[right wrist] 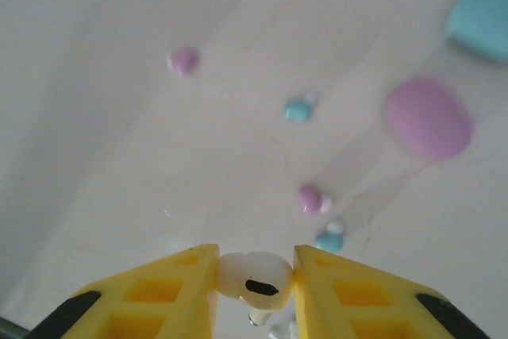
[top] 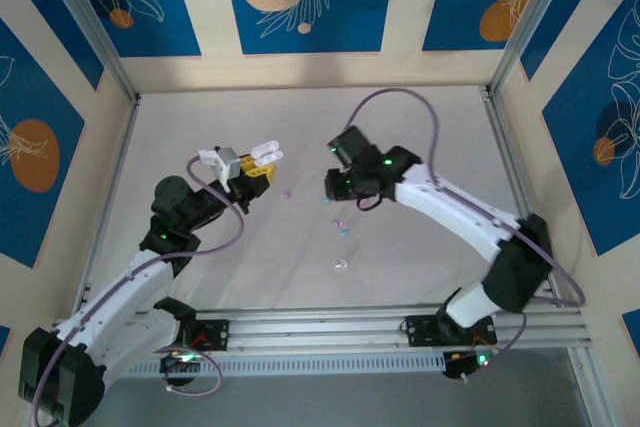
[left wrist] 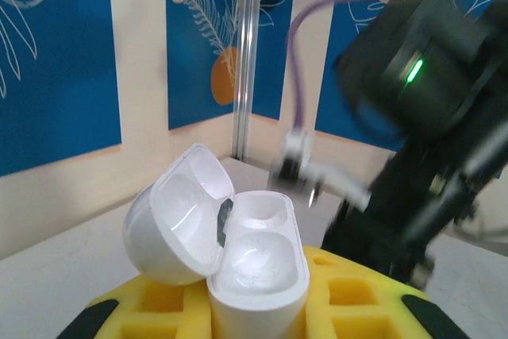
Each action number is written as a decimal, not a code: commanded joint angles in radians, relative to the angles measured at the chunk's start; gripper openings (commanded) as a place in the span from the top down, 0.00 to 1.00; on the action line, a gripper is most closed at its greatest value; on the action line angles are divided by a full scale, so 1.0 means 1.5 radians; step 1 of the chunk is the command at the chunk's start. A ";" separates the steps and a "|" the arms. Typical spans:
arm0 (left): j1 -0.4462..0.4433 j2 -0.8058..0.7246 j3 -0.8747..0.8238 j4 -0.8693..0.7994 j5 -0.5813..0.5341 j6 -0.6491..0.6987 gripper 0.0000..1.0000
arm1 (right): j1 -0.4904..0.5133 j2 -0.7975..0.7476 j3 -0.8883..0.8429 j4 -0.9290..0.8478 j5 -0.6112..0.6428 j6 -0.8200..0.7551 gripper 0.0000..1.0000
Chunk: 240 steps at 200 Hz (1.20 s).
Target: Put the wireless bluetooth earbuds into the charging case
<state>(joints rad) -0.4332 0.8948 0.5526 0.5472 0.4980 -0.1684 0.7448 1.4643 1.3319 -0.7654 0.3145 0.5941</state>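
My left gripper (top: 248, 169) (left wrist: 255, 295) is shut on a white charging case (left wrist: 258, 263), held upright between its yellow fingers. The case lid (left wrist: 178, 216) hangs open to the left, and both sockets are empty. My right gripper (top: 333, 185) (right wrist: 255, 266) is shut on a white earbud (right wrist: 254, 277), raised above the table and just right of the case. Loose buds lie on the table: pink (right wrist: 185, 59), light blue (right wrist: 298, 109), another pink (right wrist: 311, 198), another light blue (right wrist: 328, 238). In the top view there is also a white bud (top: 340, 265).
A pink pebble-shaped case (right wrist: 429, 117) and a light blue one (right wrist: 482, 17) lie closed on the table beyond the loose buds. The right arm (left wrist: 421, 117) looms close behind the open case. Wall panels and aluminium posts (top: 100, 37) ring the table.
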 commanded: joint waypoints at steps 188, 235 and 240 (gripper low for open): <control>-0.116 0.157 0.055 0.157 0.013 -0.029 0.84 | 0.066 -0.105 0.083 0.192 -0.044 -0.203 0.70; -0.117 0.155 0.058 0.170 0.010 -0.034 0.84 | 0.063 -0.090 0.078 0.187 -0.041 -0.214 0.70; -0.117 0.154 0.058 0.170 0.010 -0.035 0.84 | 0.064 -0.088 0.078 0.184 -0.041 -0.217 0.70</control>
<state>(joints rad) -0.5961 1.1347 0.6014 0.7425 0.5144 -0.2108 0.8379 1.3178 1.4307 -0.4988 0.2611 0.3000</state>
